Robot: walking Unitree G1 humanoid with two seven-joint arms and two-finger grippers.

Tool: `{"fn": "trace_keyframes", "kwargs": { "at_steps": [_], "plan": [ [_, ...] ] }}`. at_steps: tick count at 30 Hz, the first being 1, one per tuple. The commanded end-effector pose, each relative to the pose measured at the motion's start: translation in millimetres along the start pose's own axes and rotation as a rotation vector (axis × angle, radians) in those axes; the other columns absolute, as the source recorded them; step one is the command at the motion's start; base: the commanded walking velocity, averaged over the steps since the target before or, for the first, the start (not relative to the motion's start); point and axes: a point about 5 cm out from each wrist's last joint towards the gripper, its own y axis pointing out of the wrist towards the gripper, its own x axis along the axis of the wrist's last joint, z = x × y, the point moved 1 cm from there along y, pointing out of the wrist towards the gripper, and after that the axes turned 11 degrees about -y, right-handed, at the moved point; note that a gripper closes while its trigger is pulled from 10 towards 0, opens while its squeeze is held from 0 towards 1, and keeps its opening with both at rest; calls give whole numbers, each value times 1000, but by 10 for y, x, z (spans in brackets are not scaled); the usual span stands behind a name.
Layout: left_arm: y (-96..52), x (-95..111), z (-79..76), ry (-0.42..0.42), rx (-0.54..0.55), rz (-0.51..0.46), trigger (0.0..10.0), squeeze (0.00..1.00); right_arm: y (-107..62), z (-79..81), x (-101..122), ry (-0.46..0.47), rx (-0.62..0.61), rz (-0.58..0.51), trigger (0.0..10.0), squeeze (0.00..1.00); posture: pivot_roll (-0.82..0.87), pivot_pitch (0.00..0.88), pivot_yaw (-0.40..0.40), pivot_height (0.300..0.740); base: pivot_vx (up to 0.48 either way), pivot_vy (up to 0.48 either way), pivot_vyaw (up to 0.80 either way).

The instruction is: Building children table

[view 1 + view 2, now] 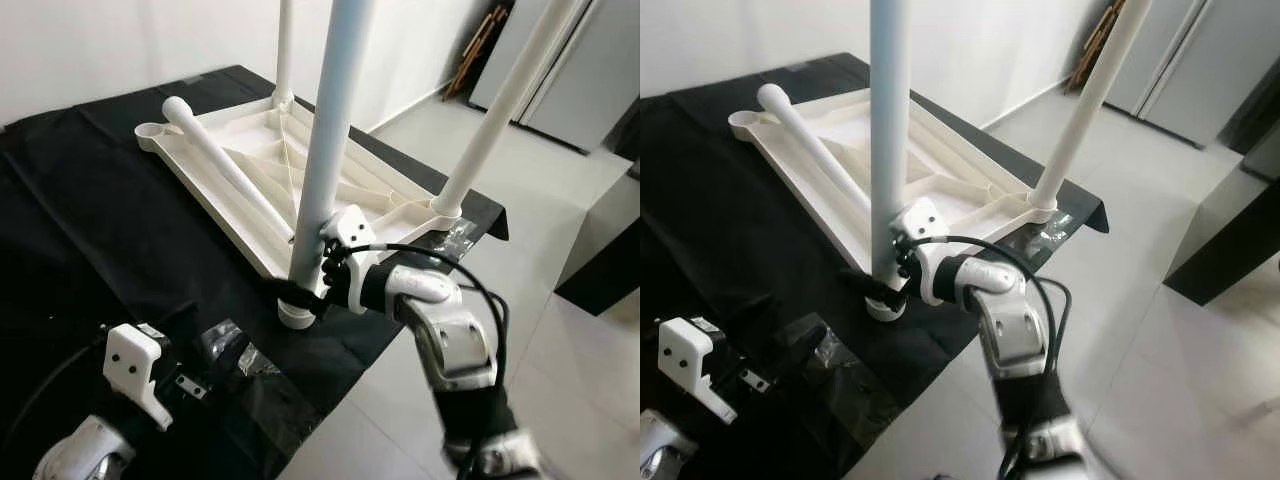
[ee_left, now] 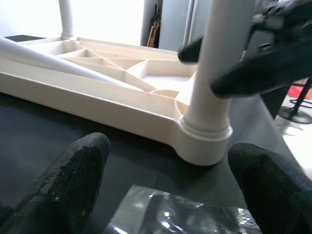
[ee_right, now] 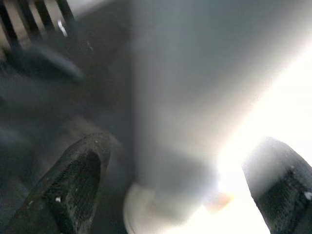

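Observation:
The white plastic table lies upside down on a black cloth. Three legs stand upright in its corners: the near leg, a right leg and a back leg. A fourth leg lies loose across the underside, by the bare corner socket. My right gripper is open, its fingers straddling the near leg just above its socket with gaps on both sides. My left gripper is open, low over the cloth and facing that socket.
A crumpled clear plastic bag lies on the cloth just ahead of the left gripper. The cloth's edge runs close to the near socket, with pale tiled floor beyond it. A dark cabinet stands at the right.

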Motion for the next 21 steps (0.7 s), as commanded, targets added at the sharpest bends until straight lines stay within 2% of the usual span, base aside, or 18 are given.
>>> {"fn": "trace_keyframes", "kwargs": {
  "at_steps": [1, 5, 7, 8, 10, 13, 15, 16, 17, 20, 21],
  "plan": [
    [-15, -8, -48, -9, -3, 2, 10000, 0, -34, -78, -60, -25, 62, -10, 10000, 0, -17, 155, -154, 740, 0, 0, 0],
    [-18, -6, -55, -9, -3, 2, 10000, 0, -42, -136, -58, -28, 58, -2, 10000, 0, -17, 155, -154, 740, 0, 0, 0],
    [-37, 3, -81, -11, -5, 3, 10000, 0, -48, -303, -27, -61, 77, 8, 10000, 0, -2, 173, -152, 740, 0, 0, 0],
    [-37, 3, -81, -11, -5, 3, 10000, 0, -48, -303, -27, -61, 77, 8, 10000, 0, -2, 173, -152, 740, 0, 0, 0],
    [-50, 7, -98, -11, -6, 5, 10000, 0, -43, -365, 32, -67, 100, -20, 10000, 0, 8, 181, -150, 740, 0, 0, 0],
    [-88, 16, -136, -14, -7, 16, 10000, 0, -19, -459, 253, -81, 210, -138, 10000, 0, 19, 194, -145, 740, 0, 0, 0],
    [-88, 16, -136, -14, -7, 16, 10000, 0, -19, -459, 253, -81, 210, -138, 10000, 0, 19, 194, -145, 740, 0, 0, 0],
    [-101, 19, -147, -15, -8, 19, 10000, 0, -21, -477, 285, -83, 254, -154, 10000, 0, 26, 202, -144, 740, 0, 0, 0],
    [-113, 22, -159, -16, -8, 21, 10000, 0, -29, -491, 307, -85, 288, -161, 6157, 0, 31, 207, -143, 740, 0, 0, 0],
    [-121, 24, -166, -16, -8, 23, 10000, 0, -37, -507, 323, -88, 319, -165, 6157, 0, 32, 207, -143, 740, 0, 0, 0],
    [-129, 26, -174, -17, -7, 26, 10000, 0, -47, -526, 343, -91, 347, -171, 0, 0, 34, 212, -143, 740, 0, 0, 0]
  ]
}}
